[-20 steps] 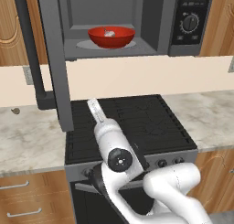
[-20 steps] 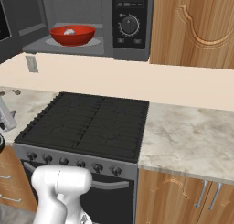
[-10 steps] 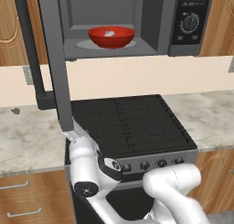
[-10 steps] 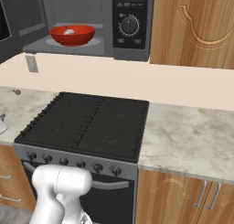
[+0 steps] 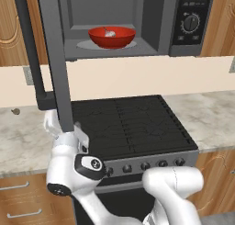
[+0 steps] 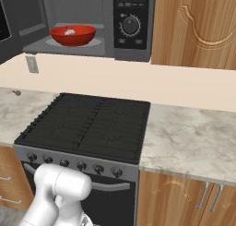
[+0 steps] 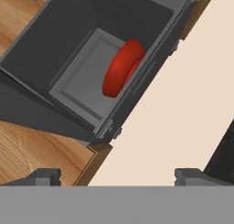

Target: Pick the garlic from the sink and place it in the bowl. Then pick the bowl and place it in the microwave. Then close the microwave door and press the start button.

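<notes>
The microwave (image 5: 137, 17) stands open above the stove. Inside it sits the red bowl (image 5: 111, 36) (image 6: 73, 35) with the garlic (image 5: 109, 33) (image 6: 70, 32) in it. The microwave door (image 5: 56, 59) is swung out to the left and seen edge-on, with its bar handle (image 5: 30, 49) beside it. My arm (image 5: 69, 143) reaches up under the door's lower corner, which hides the fingers in that view. In the hand view my gripper (image 7: 117, 176) is open and empty, looking up at the bowl (image 7: 121, 67) from below. The sink is out of view.
The control panel with its round dial (image 6: 130, 24) is on the microwave's right side. A black stove (image 5: 126, 123) with a row of knobs lies below. Marble counter (image 6: 193, 133) flanks it. Wooden cabinets (image 6: 198, 26) are to the right.
My arm has swung from above the stove to the left and lower, so the hand now sits under the open door's lower corner. Bowl, garlic and door have not moved.
</notes>
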